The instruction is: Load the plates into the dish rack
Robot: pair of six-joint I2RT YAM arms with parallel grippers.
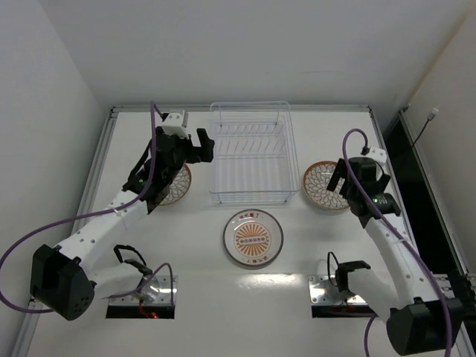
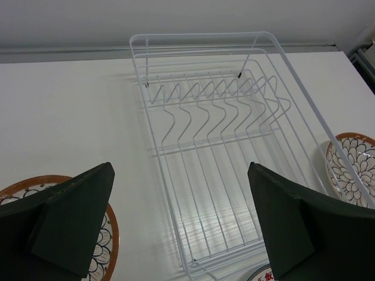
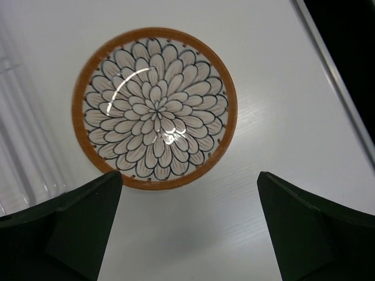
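The left hand (image 1: 202,146) and right hand (image 1: 336,177) both gape wide, empty. On the table (image 1: 320,245) the dish rack (image 1: 251,199) holds nothing; the left petal plate (image 1: 178,187), right petal plate (image 1: 320,186) and sunburst plate (image 1: 253,238) lie flat beside it, all three left to load

Characters on sunburst plate (image 1: 253,238), illegible

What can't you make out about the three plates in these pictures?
Left petal plate: left arm covers much of it from above; left wrist view shows only part behind a finger.
Medallion plate: rim lettering too small from above; only a sliver in left wrist view.
Right petal plate: right arm overlaps it from above; left wrist view's right edge cuts it.
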